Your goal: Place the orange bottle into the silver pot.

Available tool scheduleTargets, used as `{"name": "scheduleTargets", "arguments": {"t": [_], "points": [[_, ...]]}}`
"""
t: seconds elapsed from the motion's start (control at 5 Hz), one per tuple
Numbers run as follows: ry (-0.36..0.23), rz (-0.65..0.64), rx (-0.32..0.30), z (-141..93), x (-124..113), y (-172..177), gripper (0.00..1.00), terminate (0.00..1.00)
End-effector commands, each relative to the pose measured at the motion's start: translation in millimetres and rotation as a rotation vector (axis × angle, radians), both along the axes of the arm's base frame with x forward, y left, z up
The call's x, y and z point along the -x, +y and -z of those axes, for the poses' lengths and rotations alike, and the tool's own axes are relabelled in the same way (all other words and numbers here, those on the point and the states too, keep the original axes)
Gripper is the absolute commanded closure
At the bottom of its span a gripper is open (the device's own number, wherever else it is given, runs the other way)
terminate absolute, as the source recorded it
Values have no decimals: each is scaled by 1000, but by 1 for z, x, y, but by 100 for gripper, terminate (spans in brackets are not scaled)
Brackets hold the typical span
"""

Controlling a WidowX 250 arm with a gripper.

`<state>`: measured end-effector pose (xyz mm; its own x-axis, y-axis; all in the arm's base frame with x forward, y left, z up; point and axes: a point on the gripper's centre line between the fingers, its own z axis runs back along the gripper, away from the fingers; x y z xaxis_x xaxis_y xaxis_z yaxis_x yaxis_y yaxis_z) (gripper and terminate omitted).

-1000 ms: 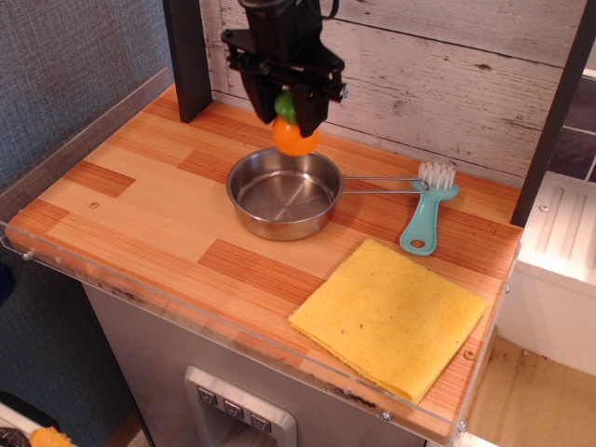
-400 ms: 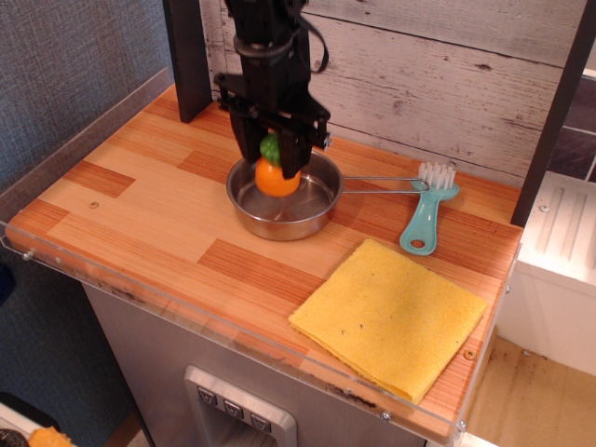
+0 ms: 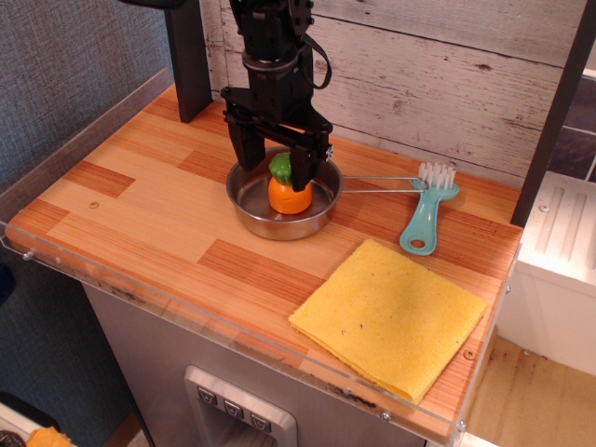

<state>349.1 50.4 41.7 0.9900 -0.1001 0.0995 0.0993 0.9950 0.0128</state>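
Note:
The orange bottle, a small orange toy with a green top, stands upright inside the silver pot at the middle back of the wooden counter. The pot's thin wire handle points right. My black gripper hangs straight down over the pot with its fingers spread to either side of the bottle's green top. The jaws stand open, and the bottle rests on the pot's floor. The left finger is clear of the bottle; the right finger is close beside the green top.
A teal dish brush lies right of the pot, by the handle's end. A flat yellow cloth lies at the front right. A dark post stands at the back left, a plank wall behind. A clear plastic rim lines the counter's front edge.
The gripper came down from above the pot's back rim into the pot with the bottle. Its fingers have now spread and the bottle stands on the pot's floor.

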Motion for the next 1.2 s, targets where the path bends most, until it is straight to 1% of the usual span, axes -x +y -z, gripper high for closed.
{"name": "scheduleTargets", "arguments": {"t": [0.0,0.2,0.4,0.6,0.8,1.0], "points": [[-145,19,23,-59,14,2,0,0],[-197,12,61,-89,23,-1,0,0],[-185,-4,56,-93,27,-2,0,0],[-141,-13,34,-84,28,-4,0,0],[-53,-8,-73,-80,24,-9,0,0],[-53,-8,-73,-80,24,-9,0,100]]}}
